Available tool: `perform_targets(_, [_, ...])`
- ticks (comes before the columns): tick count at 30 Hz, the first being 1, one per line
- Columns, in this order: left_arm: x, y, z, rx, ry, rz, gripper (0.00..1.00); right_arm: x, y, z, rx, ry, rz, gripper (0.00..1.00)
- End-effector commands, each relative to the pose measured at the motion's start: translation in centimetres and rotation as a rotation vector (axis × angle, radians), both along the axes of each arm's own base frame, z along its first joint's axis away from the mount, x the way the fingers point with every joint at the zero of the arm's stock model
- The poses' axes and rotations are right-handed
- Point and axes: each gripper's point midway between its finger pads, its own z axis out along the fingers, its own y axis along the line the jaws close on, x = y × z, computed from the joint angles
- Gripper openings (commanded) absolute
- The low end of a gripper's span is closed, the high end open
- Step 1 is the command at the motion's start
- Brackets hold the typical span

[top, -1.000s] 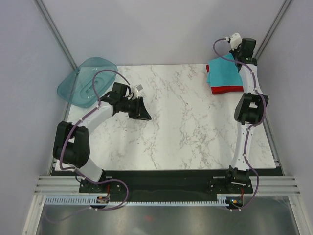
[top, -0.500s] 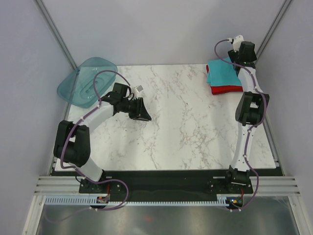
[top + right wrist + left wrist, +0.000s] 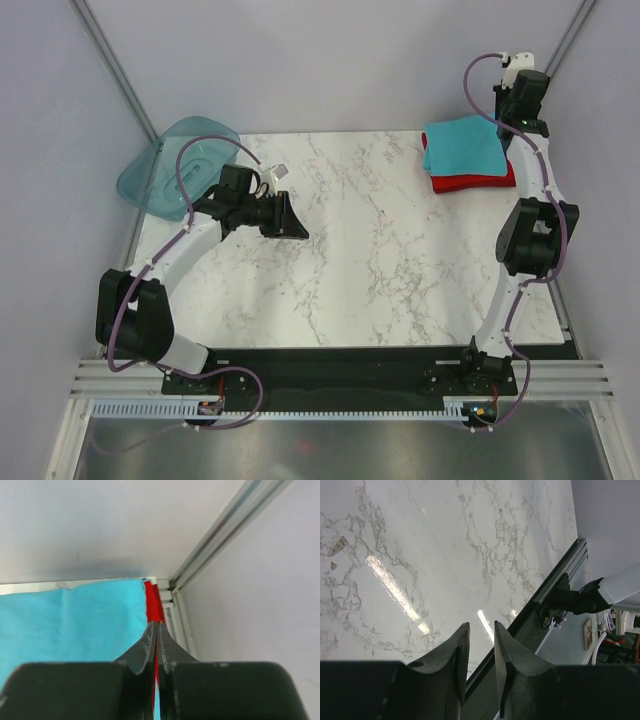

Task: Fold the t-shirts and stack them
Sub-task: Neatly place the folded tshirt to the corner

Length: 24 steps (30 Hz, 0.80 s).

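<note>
**Folded Stack at Far Right Corner**

Marbled surface (image 3: 380, 270) is shown from above. The turquoise t-shirt (image 3: 462, 147) is laid folded on the red t-shirt (image 3: 475, 183) at the far right corner, so stacking is judged done. The left end effector (image 3: 293, 226) is held well clear, nearer the tray (image 3: 170, 165).

From the left wrist, its jaws are seen partly apart and empty.

Only from the right wrist is the right end effector (image 3: 156, 630) seen pinched shut, apparently on nothing, above the stack's right edge.

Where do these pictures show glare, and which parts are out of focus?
Left wrist view: bright glare streaks on the white marble tabletop; the left gripper, close to the lens, looks soft. Right wrist view: the right gripper is blurred, the folded turquoise cloth t-shirt is sharper. Top external view: even light, no strong glare.
</note>
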Motion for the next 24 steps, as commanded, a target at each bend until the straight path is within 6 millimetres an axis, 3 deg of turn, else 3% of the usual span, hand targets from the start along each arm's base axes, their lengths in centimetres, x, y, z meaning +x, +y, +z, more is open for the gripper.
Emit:
perform_targets(1, [-0.4,-0.3,0.9,-0.022,-0.060,-0.046,0.34,2.0,1.2,-1.4,0.138,-0.023,0.079,0.04])
perform_targets(2, [-0.3,-0.5,0.8,-0.026,-0.053,-0.049,0.34,2.9,1.1,-3.3,0.150,-0.001,0.080,0.03])
perform_targets(4, [-0.3,-0.6,0.9,-0.035,-0.048,-0.054,0.34,4.1,1.2,-3.3,0.163,-0.024,0.102,0.03])
perform_targets(5, [-0.4,-0.6,0.9,-0.037,-0.047,-0.057,0.34,4.8,0.9,-5.6,0.169,0.001,0.092,0.03])
perform_targets(7, [-0.4,-0.6,0.8,-0.034,-0.048,-0.055,0.34,5.7,0.3,-6.2,0.173,-0.010,0.086,0.03])
perform_targets(8, [-0.4,-0.5,0.6,-0.030,-0.044,-0.054,0.34,6.4,-0.1,-8.2,0.182,-0.002,0.080,0.03])
perform_targets(10, [-0.4,-0.5,0.5,-0.030,-0.041,-0.055,0.34,7.3,-1.2,-8.5,0.176,-0.043,0.065,0.02])
perform_targets(11, [-0.3,-0.5,0.5,-0.029,-0.044,-0.054,0.34,7.7,-1.7,-10.2,0.184,-0.036,0.049,0.03])
perform_targets(13, [-0.3,-0.5,0.4,-0.025,-0.042,-0.051,0.34,8.4,-3.2,-9.8,0.164,-0.088,0.014,0.03])
perform_targets(14, [-0.1,-0.4,0.2,-0.017,-0.042,-0.046,0.34,8.7,-3.6,-10.9,0.163,-0.084,0.000,0.04])
perform_targets(18, [-0.1,-0.3,-0.4,-0.005,-0.032,-0.039,0.35,8.9,-4.8,-8.3,0.187,-0.157,-0.028,0.04])
perform_targets(20, [0.0,-0.4,-0.3,-0.010,-0.036,-0.046,0.35,8.6,-4.0,-5.4,0.205,-0.195,0.011,0.04])
perform_targets(21, [0.0,-0.4,-0.3,-0.010,-0.035,-0.044,0.35,8.2,-3.8,-5.2,0.224,-0.192,0.005,0.05])
perform_targets(22, [0.0,-0.4,-0.1,-0.011,-0.041,-0.045,0.35,7.5,-3.1,-2.1,0.232,-0.228,0.031,0.07])
perform_targets(24, [0.1,-0.3,0.0,-0.007,-0.049,-0.041,0.35,6.2,-2.7,-1.1,0.265,-0.224,0.019,0.08])
